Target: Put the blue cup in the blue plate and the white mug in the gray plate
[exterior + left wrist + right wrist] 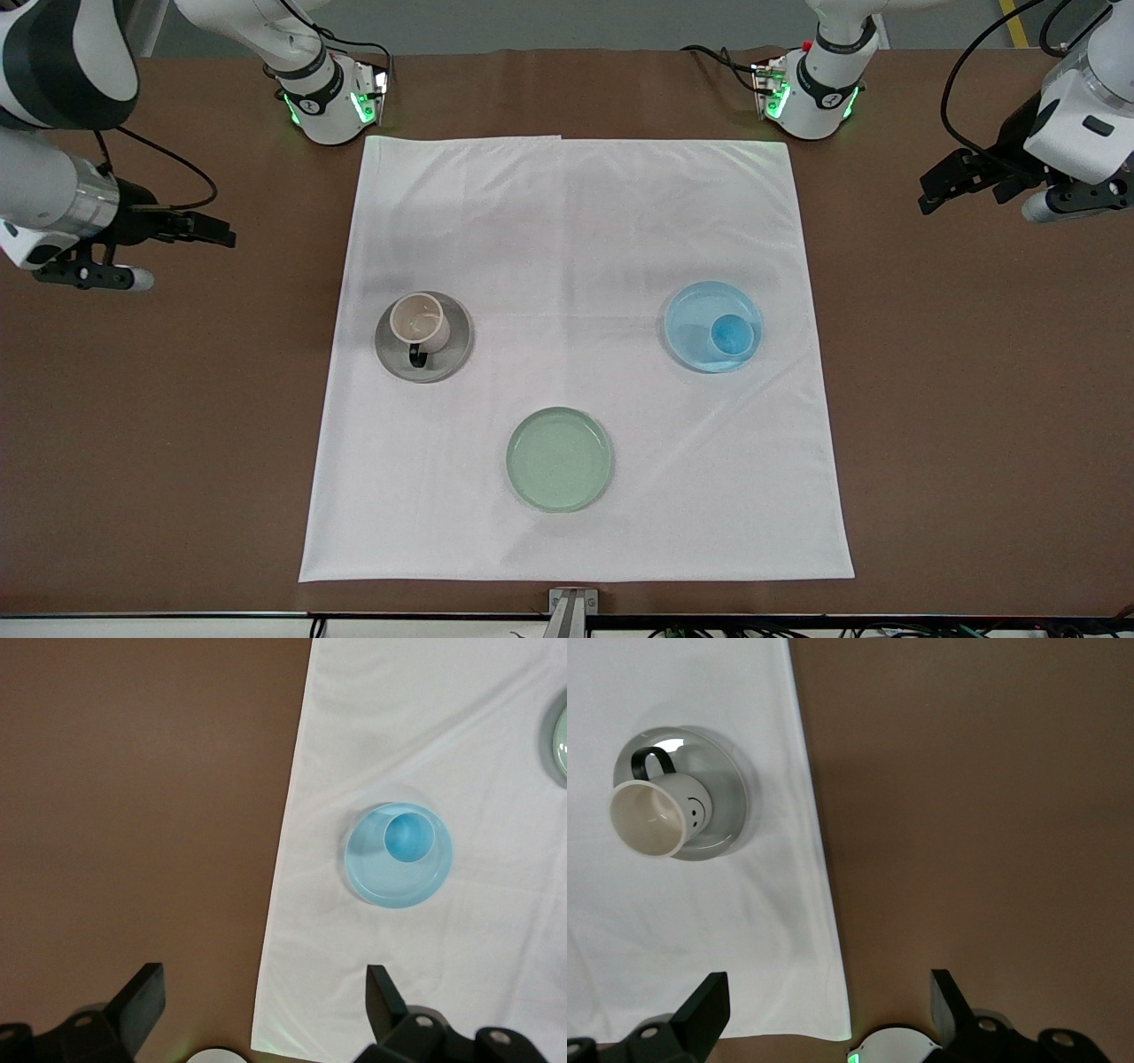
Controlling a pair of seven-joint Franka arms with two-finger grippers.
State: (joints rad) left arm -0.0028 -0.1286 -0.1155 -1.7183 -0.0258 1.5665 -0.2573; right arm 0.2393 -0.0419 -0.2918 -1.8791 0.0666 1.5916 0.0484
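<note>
Left pincer [939,190]: spread wide, empty, touching nothing; up over bare brown table [974,399] off the white cloth [576,221] at the left arm's end. Fingers [142,997] set well apart in the left wrist view, nothing between them.

Right pincer [208,232]: likewise spread wide and empty, fingers [704,1010] well apart in the right wrist view; over bare table off the cloth at the right arm's end. Both arms clear of the cloth.

Blue cup [732,334]: upright inside the blue plate [691,319], off centre, close to the rim on the side nearer the front camera. Plate flat on the cloth, toward the left arm's end.

White mug [419,322]: upright on the gray plate [443,363], black loop handle pointing toward the front camera. Small smiley face printed on the mug's side, seen in the right wrist view; no readable writing or brand anywhere. Gray plate on the cloth toward the right arm's end, level with the blue plate.

Pale green plate [559,459]: bare, on the cloth nearer the front camera than the gray plate, roughly midway between the two ends.
</note>
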